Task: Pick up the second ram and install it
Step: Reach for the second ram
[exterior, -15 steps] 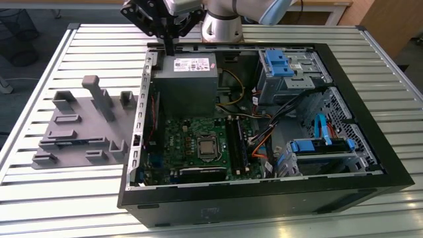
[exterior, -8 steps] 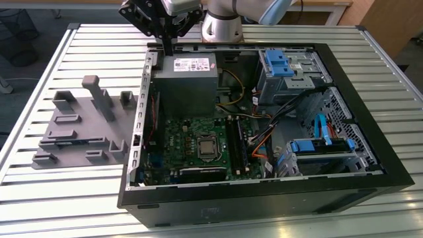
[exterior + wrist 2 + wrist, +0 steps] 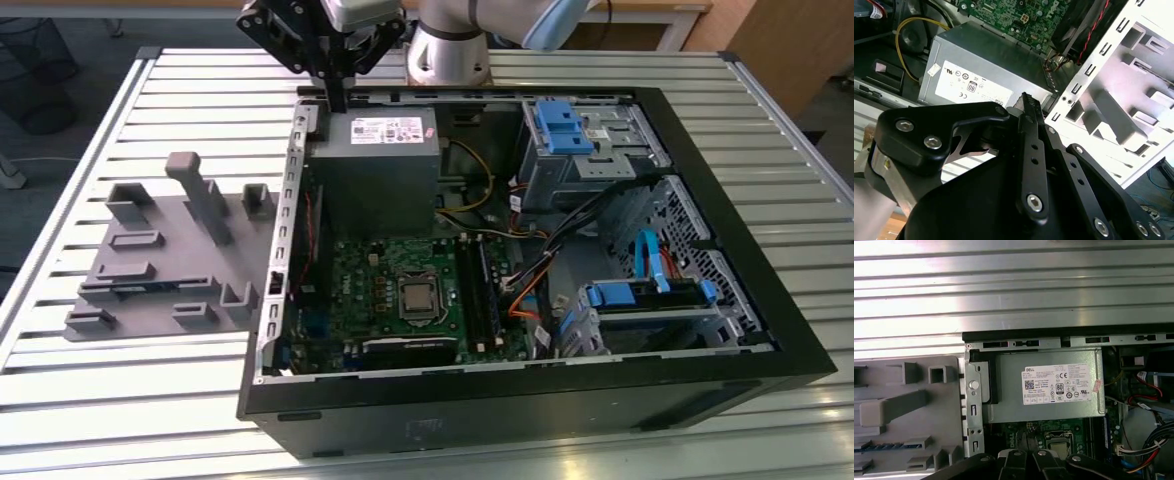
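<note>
Hovering above power supply [image 3: 378, 170]: gripper [image 3: 336, 102], seemingly closed.

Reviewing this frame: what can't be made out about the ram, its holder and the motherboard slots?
Second ram: in the first wrist view just a bluish edge in the grey holder; its slot hides the rest.
Motherboard slots: in the exterior view too small to tell whether any stick is seated; in the first wrist view the frame edge and the hand cut them off.
</note>
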Controlling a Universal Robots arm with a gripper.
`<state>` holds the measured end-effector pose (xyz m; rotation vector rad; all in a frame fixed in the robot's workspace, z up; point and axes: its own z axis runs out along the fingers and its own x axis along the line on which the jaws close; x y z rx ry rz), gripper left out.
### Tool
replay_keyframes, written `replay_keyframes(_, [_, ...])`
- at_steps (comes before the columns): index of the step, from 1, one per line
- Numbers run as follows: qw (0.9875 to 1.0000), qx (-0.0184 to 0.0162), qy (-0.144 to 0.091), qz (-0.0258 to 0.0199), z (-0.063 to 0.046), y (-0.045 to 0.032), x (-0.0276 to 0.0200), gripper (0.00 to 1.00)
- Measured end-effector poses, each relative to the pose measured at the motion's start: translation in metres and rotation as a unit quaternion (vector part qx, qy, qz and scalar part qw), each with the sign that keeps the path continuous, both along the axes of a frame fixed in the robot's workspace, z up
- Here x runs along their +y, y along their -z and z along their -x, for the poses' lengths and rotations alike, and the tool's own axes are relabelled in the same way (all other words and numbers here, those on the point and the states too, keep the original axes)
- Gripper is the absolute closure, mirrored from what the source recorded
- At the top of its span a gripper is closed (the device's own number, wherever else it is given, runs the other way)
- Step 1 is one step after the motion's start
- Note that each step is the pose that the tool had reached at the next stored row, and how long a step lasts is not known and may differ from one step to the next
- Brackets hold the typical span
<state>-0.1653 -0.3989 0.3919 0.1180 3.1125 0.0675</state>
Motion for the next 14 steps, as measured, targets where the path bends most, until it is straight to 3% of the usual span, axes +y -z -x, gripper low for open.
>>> replay_keyframes(14, [1.0,0.0,0.0,0.0,0.0037,0.0002,0.0,0.89])
